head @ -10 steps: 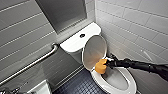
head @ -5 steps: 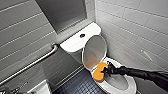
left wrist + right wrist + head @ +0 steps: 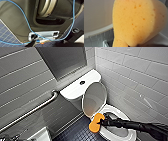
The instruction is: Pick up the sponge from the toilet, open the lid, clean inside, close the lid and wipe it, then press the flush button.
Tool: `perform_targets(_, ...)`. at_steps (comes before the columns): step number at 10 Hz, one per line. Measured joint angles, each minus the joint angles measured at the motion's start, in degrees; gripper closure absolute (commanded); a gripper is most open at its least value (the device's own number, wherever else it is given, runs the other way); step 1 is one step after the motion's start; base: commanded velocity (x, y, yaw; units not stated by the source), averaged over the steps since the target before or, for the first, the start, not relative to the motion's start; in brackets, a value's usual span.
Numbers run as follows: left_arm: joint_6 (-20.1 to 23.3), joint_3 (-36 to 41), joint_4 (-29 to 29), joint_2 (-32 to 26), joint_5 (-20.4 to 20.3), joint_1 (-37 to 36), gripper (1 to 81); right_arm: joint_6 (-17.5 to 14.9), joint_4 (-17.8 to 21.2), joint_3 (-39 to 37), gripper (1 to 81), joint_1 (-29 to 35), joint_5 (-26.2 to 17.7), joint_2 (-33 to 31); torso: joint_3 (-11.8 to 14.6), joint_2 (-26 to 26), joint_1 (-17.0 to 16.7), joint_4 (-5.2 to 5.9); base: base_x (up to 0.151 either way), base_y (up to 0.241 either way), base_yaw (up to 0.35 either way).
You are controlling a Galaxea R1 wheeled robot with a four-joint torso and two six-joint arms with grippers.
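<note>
Sponge and right hand are joined: the hand is clamped on the orange sponge, which juts out past its tips on the side away from the arm. The sponge's long axis runs crosswise to the forearm. One rounded end points up toward the raised lid, the other down toward the dark tiled floor.

From the hand, the sponge sits over the bowl's rim on the side away from the arm. It partly overhangs the floor, so it appears to be at the edge rather than down in the bowl. The bowl's hollow lies beneath the hand and back along the arm. On that reading, cleaning inside calls for drawing the sponge back toward the arm and lower.

The lid stands open, leaning on the tank, beyond the hand and above it. The flush button is farther off the same way.

The right arm is the one at the toilet. The left arm's camera looks at the robot's own base and a blue cable, which suggests that arm is well apart from the bowl.
</note>
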Motion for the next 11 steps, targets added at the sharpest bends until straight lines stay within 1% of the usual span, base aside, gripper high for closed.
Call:
perform_targets(2, 0.0, 0.0, 0.0, 0.0, 0.0, 0.0, 1.0, 0.0, -1.1, 5.8, 81.1, -1.2, -0.6, -3.9, 0.0, 0.0, 0.0, 0.0, 0.0, 0.0, 0.0)
perform_targets(4, 0.0, 0.0, 0.0, 0.0, 0.0, 0.0, 1.0, 0.0, -2.0, 8.1, 81.1, -2.5, -0.4, -8.7, 0.0, 0.0, 0.0, 0.0, 0.0, 0.0, 0.0)
perform_targets(6, 0.0, 0.0, 0.0, 0.0, 0.0, 0.0, 1.0, 0.0, -2.4, 9.7, 81.1, -4.2, 1.9, -11.1, 0.0, 0.0, 0.0, 0.0, 0.0, 0.0, 0.0)
perform_targets(8, 0.0, 0.0, 0.0, 0.0, 0.0, -0.1, 1.0, 0.0, -2.5, 12.8, 81.1, -5.1, 1.3, -14.2, 0.0, 0.0, 0.0, 0.0, 0.0, 0.0, 0.0)
perform_targets(11, 0.0, 0.0, 0.0, 0.0, 0.0, -0.1, 1.0, 0.0, -2.6, 18.7, 81.1, -5.6, 0.0, -21.8, 0.0, 0.0, 0.0, 0.0, 0.0, 0.0, 0.0)
